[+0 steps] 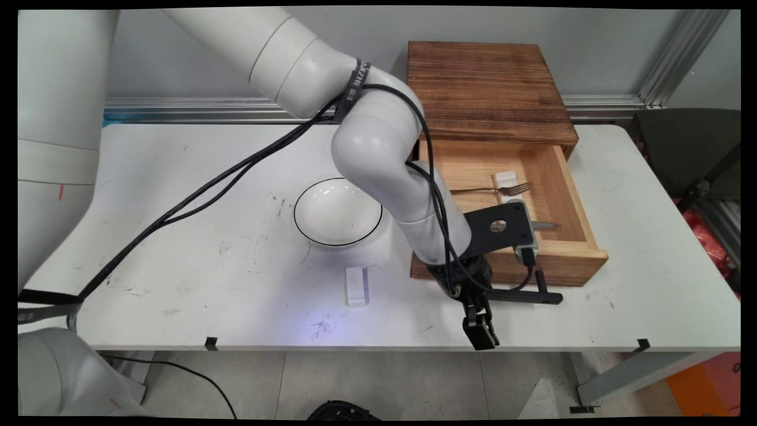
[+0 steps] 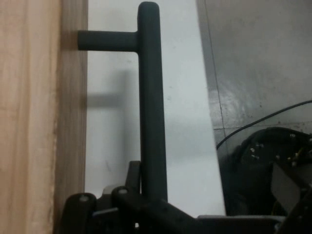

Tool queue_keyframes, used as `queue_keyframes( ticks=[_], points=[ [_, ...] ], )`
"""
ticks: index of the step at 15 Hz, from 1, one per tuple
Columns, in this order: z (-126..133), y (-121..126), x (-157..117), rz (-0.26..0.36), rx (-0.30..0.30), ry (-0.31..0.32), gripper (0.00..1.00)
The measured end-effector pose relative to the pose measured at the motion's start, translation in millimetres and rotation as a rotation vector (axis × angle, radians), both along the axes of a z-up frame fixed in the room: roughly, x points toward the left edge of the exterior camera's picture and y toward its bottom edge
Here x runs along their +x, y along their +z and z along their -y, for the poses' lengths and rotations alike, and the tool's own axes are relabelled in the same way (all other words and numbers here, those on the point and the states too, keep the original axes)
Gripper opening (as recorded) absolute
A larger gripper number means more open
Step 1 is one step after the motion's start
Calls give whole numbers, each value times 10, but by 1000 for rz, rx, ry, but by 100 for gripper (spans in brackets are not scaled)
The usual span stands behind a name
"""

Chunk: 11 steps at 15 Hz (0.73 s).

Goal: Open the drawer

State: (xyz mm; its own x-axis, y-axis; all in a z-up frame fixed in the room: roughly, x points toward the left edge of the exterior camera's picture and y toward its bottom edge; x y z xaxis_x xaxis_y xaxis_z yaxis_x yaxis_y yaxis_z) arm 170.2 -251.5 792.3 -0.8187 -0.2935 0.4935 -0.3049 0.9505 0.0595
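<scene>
A: Hanging low at the desk's (image 1: 177,177) near edge, my end effector (image 1: 480,331) sits in front of the open wooden drawer (image 1: 568,260). Entry: position logged.

B: Holding anything?

A: The black handle bar (image 2: 152,107) of the drawer runs right up against my linkage in the hand view. Whether my fingers are closed on it or merely beside it, I cannot tell; the tips are hidden there, and in the main view they look unclear.

B: Drawer contents?

A: A fork (image 1: 494,190) lying across a small white block (image 1: 506,179), and a knife tip (image 1: 547,225) showing from behind my camera mount. The drawer is pulled out from a dark wooden box (image 1: 488,89) against the wall.

B: Rest of the desk?

A: A white bowl with a dark rim (image 1: 337,212) left of my wrist, close to the drawer. A second small white block (image 1: 357,286) lies nearer the front edge, below the bowl.
</scene>
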Motion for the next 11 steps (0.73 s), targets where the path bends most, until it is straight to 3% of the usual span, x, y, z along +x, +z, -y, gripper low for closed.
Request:
queue_keyframes(
  ticks=[11],
  points=[
    [-223, 63, -16, -13, 21, -30, 100]
  ],
)
